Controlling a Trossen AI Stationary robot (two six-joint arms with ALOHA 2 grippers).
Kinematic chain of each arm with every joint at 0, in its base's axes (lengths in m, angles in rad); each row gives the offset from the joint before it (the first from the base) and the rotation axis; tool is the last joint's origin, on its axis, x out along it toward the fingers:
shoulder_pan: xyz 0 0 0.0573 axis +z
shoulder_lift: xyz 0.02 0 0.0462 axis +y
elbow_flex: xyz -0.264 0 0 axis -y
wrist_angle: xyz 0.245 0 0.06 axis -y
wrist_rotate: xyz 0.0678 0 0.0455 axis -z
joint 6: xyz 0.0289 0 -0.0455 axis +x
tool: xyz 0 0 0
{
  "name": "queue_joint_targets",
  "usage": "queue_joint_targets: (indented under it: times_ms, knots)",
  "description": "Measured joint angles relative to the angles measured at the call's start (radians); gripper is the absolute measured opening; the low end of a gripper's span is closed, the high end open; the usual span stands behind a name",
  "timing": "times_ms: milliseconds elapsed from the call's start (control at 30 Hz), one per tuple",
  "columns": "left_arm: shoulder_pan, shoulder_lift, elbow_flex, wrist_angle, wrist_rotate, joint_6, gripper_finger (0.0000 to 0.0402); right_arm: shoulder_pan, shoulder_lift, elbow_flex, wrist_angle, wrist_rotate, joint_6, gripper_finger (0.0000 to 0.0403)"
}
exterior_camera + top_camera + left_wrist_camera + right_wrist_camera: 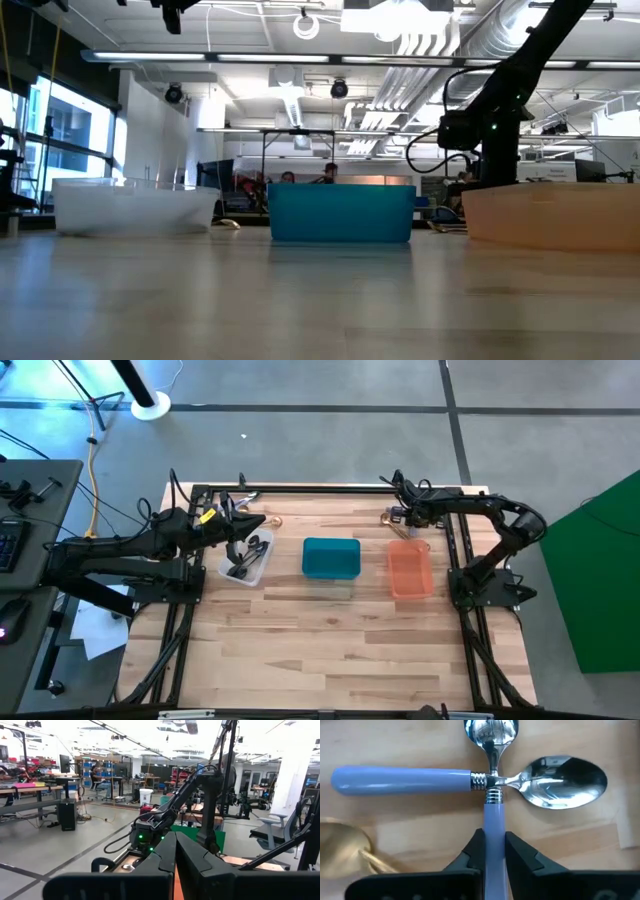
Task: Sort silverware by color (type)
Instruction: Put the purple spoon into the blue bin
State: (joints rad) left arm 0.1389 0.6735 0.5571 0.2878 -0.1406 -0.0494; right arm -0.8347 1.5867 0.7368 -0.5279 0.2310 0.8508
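Two spoons with pale blue handles and shiny bowls lie crossed on the wooden table near its far edge. My right gripper [494, 851] [400, 516] is shut on the handle of one blue-handled spoon [493, 795], whose bowl [491, 731] points away from the fingers. The other spoon [470, 779] lies across its neck. A gold spoon [342, 847] rests on the table beside them. Dark silverware [243, 565] lies in the clear bin [262, 570]. My left gripper [175, 857] [238, 525] is shut on nothing, held level above that bin. My right gripper pinches the spoon's blue handle [494, 822] between its two fingers, a little behind the ribbed metal collar. The fingers come steeply from above, one on each long side of the handle. The spoon lies flat on the table, crossed with the other spoon.
Three bins stand in a row across the table's far half: the clear one at the left, a teal bin [331, 558] in the middle, an orange bin [410, 570] at the right, just nearer than my right gripper. The near half of the table [330, 660] is bare wood.
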Motion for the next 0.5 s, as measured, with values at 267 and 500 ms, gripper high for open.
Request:
queue_joint_targets:
  times_ms: [267, 500]
  knots:
    - [0.000, 0.000, 0.000, 0.000, 0.000, 0.001, 0.0000, 0.001, -0.126, -0.003, -0.071, -0.002, -0.035, 0.0033]
    - [0.000, 0.000, 0.000, 0.000, -0.001, 0.001, 0.0000, 0.001, -0.212, -0.002, -0.095, 0.011, -0.065, 0.0033]
